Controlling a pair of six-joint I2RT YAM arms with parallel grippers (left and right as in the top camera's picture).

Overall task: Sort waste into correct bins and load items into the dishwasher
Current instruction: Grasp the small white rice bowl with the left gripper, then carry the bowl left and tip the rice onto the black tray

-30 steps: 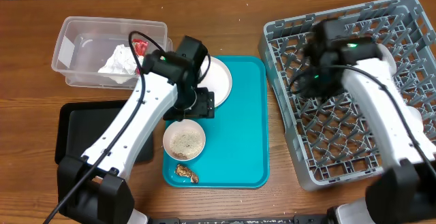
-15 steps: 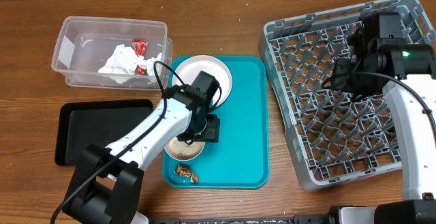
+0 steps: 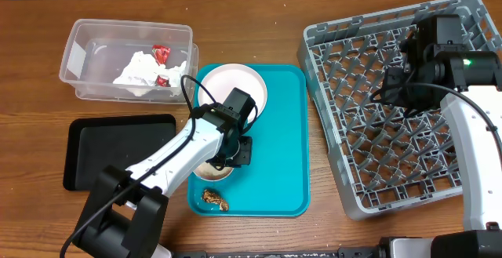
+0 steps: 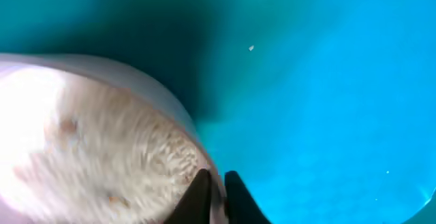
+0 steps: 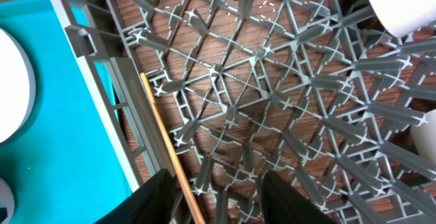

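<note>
A small pale bowl point(image 4: 95, 142) with loose rice grains in it sits on the teal tray point(image 3: 274, 156). My left gripper point(image 4: 216, 191) is shut on the bowl's right rim, one finger inside and one outside; in the overhead view that gripper point(image 3: 227, 158) covers part of the bowl point(image 3: 205, 168). The white plate point(image 3: 235, 85) lies at the tray's far end. A brown food scrap point(image 3: 216, 199) lies near its front. My right gripper point(image 5: 221, 200) hangs open and holds nothing above the grey dish rack point(image 5: 272, 101). The napkin point(image 3: 140, 74) and red wrapper point(image 3: 161, 54) lie in the clear tub point(image 3: 86, 46).
The flat black tray point(image 3: 110, 152) lies left of the teal one. White dishware point(image 5: 402, 6) stands in the rack at the upper right of the right wrist view. A thin wooden stick point(image 5: 167, 139) lies along the rack's left wall.
My left gripper came down from the plate to the rice bowl and shut on its rim. The right arm swung back and right over the rack, then held still.
</note>
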